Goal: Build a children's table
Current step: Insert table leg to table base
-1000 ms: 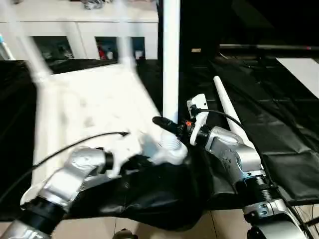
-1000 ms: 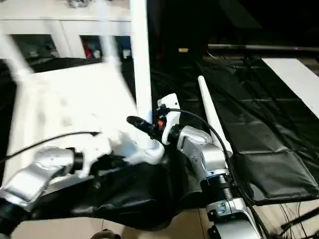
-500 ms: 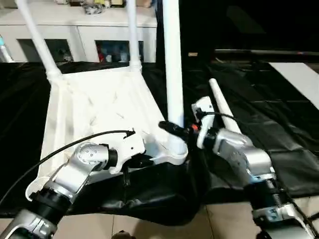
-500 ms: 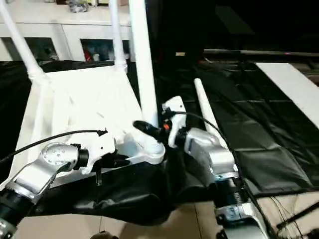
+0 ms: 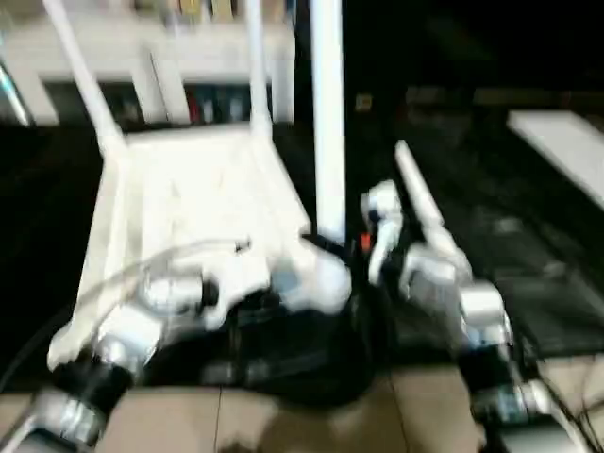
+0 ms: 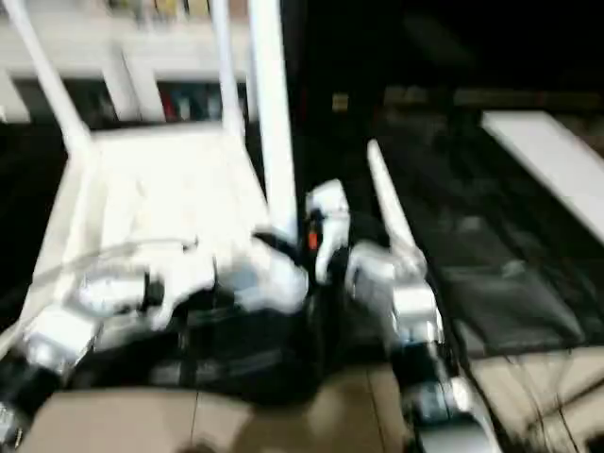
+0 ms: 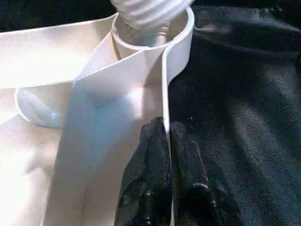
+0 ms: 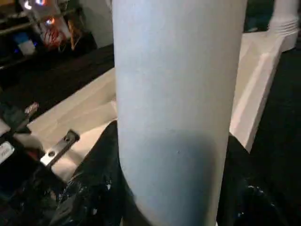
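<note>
The white tabletop (image 5: pixel 189 203) lies upside down on a black cloth. Two legs (image 5: pixel 80 75) (image 5: pixel 255 66) stand in its far corner sockets. A third leg (image 5: pixel 327 113) stands upright in the near right socket (image 7: pixel 150 28). My right gripper (image 8: pixel 174 165) is closed around this leg low down, one finger on each side. My left gripper (image 7: pixel 166 126) is shut on the tabletop's raised rim (image 7: pixel 165 84), just short of that socket. A fourth leg (image 5: pixel 420 193) lies loose on the cloth to the right of my right arm.
A white cabinet (image 5: pixel 151 38) with dark compartments stands behind the tabletop. The black cloth (image 5: pixel 538 283) spreads out to the right, with a white board (image 5: pixel 566 142) at its far right. Tiled floor (image 5: pixel 283 425) shows at the near edge.
The head camera has shifted and tilted. Both grippers keep their holds, the left on the rim and the right on the upright leg.
</note>
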Motion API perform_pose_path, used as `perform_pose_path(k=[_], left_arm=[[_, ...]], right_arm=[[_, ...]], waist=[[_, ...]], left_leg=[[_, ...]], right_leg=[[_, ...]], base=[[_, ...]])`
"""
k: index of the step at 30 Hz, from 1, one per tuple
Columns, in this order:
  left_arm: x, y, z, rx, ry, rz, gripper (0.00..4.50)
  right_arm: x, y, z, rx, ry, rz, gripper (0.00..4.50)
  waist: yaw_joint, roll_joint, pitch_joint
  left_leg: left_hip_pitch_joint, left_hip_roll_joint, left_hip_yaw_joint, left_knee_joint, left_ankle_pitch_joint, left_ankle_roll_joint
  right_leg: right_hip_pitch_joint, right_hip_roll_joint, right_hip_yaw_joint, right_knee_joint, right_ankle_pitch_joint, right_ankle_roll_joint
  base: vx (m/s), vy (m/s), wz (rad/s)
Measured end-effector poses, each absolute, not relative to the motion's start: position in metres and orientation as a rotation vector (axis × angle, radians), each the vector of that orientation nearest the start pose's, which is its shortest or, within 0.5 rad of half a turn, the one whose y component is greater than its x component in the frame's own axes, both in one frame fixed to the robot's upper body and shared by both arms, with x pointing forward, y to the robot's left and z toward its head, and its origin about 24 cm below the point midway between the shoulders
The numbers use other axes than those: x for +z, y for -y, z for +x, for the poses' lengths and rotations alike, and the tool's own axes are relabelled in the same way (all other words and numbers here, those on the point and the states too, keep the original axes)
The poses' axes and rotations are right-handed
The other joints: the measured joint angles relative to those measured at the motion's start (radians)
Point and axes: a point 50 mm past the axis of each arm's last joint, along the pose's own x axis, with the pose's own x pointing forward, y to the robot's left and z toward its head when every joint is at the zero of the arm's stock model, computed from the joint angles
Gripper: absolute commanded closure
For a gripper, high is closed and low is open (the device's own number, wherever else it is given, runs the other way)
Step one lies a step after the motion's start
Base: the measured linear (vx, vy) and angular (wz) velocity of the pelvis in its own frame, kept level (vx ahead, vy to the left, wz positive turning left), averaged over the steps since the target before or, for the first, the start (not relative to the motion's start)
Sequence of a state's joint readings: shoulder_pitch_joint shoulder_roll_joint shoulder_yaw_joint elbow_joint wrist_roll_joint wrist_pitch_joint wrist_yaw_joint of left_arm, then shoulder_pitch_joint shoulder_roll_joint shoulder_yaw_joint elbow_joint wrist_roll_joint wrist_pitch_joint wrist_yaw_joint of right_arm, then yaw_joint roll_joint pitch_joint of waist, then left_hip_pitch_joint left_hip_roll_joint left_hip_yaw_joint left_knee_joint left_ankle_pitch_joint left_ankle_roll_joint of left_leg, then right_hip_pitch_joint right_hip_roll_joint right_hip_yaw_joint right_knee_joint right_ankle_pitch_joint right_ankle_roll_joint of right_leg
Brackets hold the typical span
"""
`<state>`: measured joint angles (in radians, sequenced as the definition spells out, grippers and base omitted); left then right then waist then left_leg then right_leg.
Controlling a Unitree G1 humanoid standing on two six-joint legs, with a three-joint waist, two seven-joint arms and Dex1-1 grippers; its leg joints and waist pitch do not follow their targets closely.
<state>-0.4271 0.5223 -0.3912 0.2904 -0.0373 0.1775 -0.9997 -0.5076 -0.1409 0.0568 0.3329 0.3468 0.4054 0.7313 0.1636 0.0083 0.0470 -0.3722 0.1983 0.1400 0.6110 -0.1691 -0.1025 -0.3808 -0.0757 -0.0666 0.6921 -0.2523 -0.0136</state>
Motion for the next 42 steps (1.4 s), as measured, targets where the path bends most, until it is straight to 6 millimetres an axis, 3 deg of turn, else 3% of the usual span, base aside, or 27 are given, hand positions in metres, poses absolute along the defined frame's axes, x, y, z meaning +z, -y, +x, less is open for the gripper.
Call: perform_pose_path(k=[3, 12, 29, 42], left_arm=[[0.048, -0.147, 0.290, -1.205, -0.435, 0.519, 4.50], [0.049, -0.150, 0.295, -1.204, -0.433, 0.532, 4.50], [0.049, -0.151, 0.295, -1.209, -0.428, 0.546, 4.50], [0.048, -0.149, 0.295, -1.209, -0.426, 0.538, 4.50]], right_arm=[[0.082, 0.099, 0.324, 0.904, -0.196, 0.233, 2.64], [0.074, 0.103, 0.324, 0.906, -0.234, 0.218, 2.64], [0.059, 0.092, 0.336, 0.882, -0.226, 0.276, 2.64], [0.045, 0.104, 0.325, 0.838, -0.125, 0.392, 2.64]], waist=[[-0.008, 0.000, 0.000], [-0.015, 0.000, 0.000], [-0.020, -0.001, 0.000], [-0.019, 0.001, -0.001]], left_leg=[[0.000, 0.000, 0.005, -0.008, 0.000, 0.000], [-0.001, 0.000, 0.006, -0.012, 0.000, 0.000], [0.000, 0.001, 0.009, -0.015, 0.000, 0.000], [0.002, 0.001, 0.012, -0.022, 0.000, 0.000]], right_leg=[[0.001, 0.000, 0.001, -0.015, 0.007, 0.003], [0.001, 0.000, 0.001, -0.017, 0.007, 0.005], [0.001, 0.000, 0.001, -0.022, 0.007, 0.005], [0.005, 0.000, 0.001, -0.030, 0.007, 0.005]], base=[[0.000, 0.000, 0.00], [0.000, 0.000, 0.00], [0.000, 0.000, 0.00], [0.000, 0.000, 0.00]])
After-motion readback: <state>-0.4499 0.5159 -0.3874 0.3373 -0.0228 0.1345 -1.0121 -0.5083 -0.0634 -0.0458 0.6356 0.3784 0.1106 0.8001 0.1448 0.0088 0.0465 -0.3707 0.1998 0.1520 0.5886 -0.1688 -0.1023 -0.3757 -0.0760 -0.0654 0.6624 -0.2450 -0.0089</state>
